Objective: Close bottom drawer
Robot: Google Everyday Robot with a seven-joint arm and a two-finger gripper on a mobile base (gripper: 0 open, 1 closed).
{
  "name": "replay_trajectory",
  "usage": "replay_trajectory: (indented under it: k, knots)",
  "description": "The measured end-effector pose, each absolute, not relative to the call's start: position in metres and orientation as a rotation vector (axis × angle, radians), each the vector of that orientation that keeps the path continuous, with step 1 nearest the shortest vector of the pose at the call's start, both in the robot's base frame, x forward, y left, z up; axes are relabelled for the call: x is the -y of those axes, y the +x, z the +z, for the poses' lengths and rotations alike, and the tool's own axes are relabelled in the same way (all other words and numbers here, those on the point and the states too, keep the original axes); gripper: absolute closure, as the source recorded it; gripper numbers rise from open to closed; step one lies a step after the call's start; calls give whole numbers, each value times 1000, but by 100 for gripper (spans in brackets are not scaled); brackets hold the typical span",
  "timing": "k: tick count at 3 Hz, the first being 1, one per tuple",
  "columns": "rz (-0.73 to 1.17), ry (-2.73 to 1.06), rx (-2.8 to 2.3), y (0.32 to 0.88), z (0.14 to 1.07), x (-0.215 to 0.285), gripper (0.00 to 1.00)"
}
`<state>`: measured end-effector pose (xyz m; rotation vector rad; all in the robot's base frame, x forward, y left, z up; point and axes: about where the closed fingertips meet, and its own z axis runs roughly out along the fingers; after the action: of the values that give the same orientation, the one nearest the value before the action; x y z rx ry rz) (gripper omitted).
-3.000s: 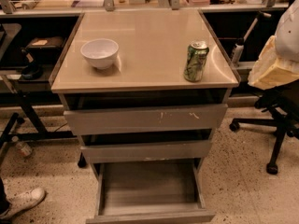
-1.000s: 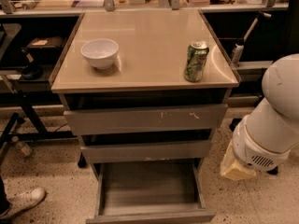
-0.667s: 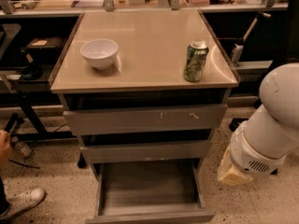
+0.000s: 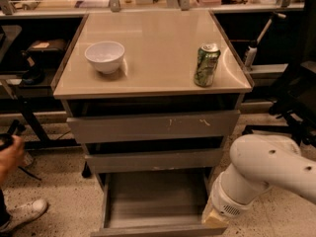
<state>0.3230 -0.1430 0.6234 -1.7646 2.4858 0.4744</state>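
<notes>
The bottom drawer (image 4: pixel 155 197) is the lowest of the three grey drawers and stands pulled far out, its box empty. Its plain front panel (image 4: pixel 158 229) lies at the lower edge of the camera view. My white arm (image 4: pixel 266 169) reaches in from the right and bends down. The gripper (image 4: pixel 214 218) shows only as a tan tip at the drawer's front right corner, close against it. The rest of the gripper is hidden behind the white wrist.
The middle drawer (image 4: pixel 153 159) and the scratched top drawer (image 4: pixel 153 126) stand slightly out. A white bowl (image 4: pixel 104 57) and a green can (image 4: pixel 206 64) sit on the cabinet top (image 4: pixel 153 43). A person's hand (image 4: pixel 9 154) and shoe (image 4: pixel 24 212) are at left. An office chair (image 4: pixel 296 102) stands at right.
My arm has swung down and left, bringing the gripper from beside the cabinet to the bottom drawer's front right corner. A person's hand has come into view at the left. The drawer has not moved.
</notes>
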Motion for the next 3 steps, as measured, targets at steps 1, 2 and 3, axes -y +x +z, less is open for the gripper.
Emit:
replay_trajectory:
  k: [1,2,3]
  knots:
    - [577,-1725,-2531,319,554,127,100]
    - [576,-1725,-2531,319,555,127,100]
    - [608,-1707,-2544,317,526,129,100]
